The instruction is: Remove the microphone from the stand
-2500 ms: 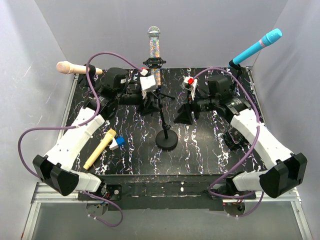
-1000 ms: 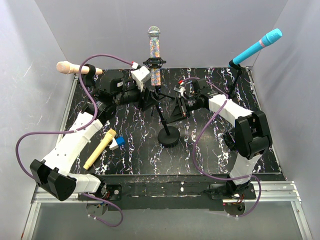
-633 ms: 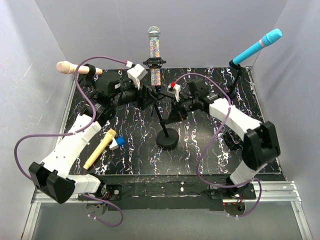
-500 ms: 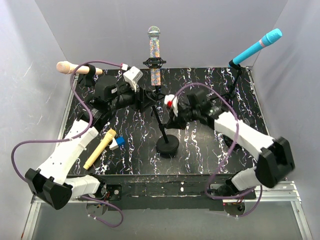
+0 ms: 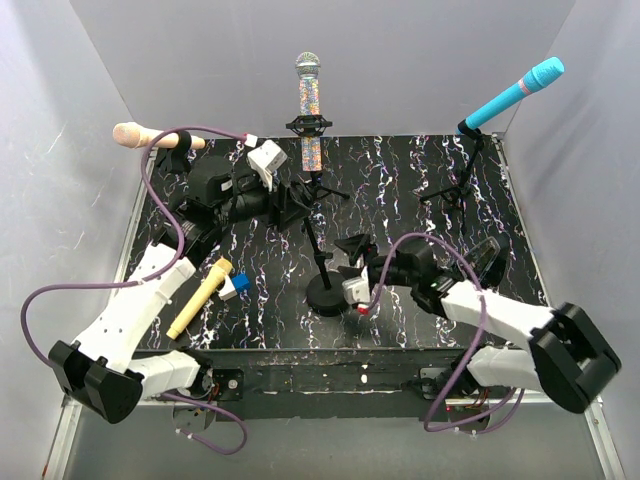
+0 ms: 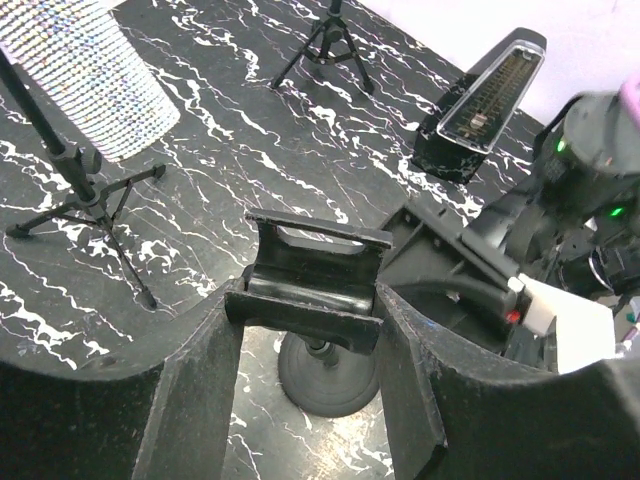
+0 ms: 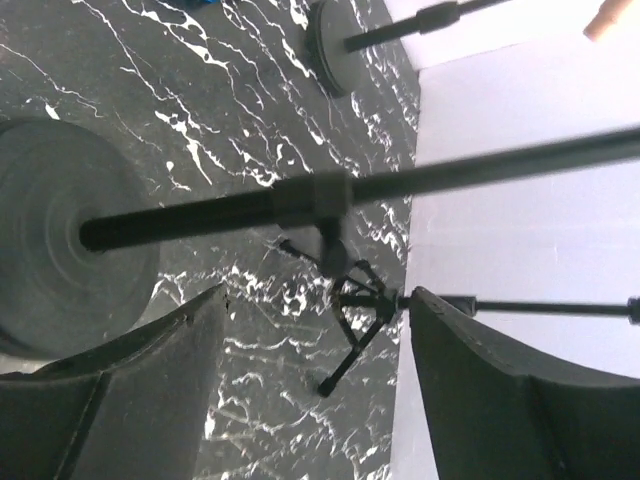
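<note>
Jaws of the left gripper (image 6: 310, 305) press on both sides of the black clip (image 6: 312, 270) atop the stand (image 5: 316, 250). Those of the right gripper (image 7: 318, 292) are spread wide, and the stand's pole (image 7: 200, 220) crosses the gap ahead of them, touching neither finger. Black marbled table (image 5: 420, 190) lies under both. The stand's round base (image 7: 60, 250) sits close by the right jaws. A glitter microphone (image 5: 309, 100) stands upright on its own tripod behind the left jaws. The yellow microphone (image 5: 203, 297) lies flat on the table, left of the left jaws and well apart from the stand, a blue block (image 5: 238, 284) just beside it.
</note>
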{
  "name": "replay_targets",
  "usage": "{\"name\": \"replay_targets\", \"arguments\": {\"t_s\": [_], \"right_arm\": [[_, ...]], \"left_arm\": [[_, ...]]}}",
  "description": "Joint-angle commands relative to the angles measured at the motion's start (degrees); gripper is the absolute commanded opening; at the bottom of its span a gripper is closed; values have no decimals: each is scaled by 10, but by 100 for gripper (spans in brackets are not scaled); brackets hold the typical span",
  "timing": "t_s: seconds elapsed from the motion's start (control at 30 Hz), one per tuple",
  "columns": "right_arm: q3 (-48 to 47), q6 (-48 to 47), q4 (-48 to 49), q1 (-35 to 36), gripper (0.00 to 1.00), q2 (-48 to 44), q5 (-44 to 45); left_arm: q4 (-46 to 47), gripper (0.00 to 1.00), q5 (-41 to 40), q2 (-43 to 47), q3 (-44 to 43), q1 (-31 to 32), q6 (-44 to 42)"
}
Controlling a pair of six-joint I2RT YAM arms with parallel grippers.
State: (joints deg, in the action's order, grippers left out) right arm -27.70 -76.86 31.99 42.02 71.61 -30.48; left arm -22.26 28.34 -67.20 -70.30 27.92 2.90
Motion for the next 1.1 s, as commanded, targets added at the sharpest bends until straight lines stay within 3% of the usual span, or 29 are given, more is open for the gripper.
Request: {"name": "replay_targets", "arguments": {"t_s": [0.0,0.1,0.23,0.33,0.4,0.5,0.6,0.87,1.07], "right_arm": [[-115,123,-300,-19,82,-104,17],[-192,340,-433,-27,82,-112,44],[-326,583,-604,-60,77,-34,8],[-405,667,-686,-76,76,40,-102],[-402,727,-660,-85,75,62,-135],[-420,765,-654,-98,71,114,-178],[-451,791,-667,-110,59,170,-209],[-485,819,-669,-124,59,259,-331],[-491,849,-648,-124,56,296,-343]], "left_arm": [[-22,8,31,-3,-32,-1,-27],[-25,8,51,2,-27,-1,-44],[-11,8,66,18,-1,-1,-47],[-2,11,73,29,20,-1,-63],[5,12,73,33,29,-2,-65],[9,12,76,34,30,-2,-68],[4,12,73,36,25,-3,-73],[-17,12,83,35,19,-3,-88],[-29,11,80,30,3,-5,-102]]}}
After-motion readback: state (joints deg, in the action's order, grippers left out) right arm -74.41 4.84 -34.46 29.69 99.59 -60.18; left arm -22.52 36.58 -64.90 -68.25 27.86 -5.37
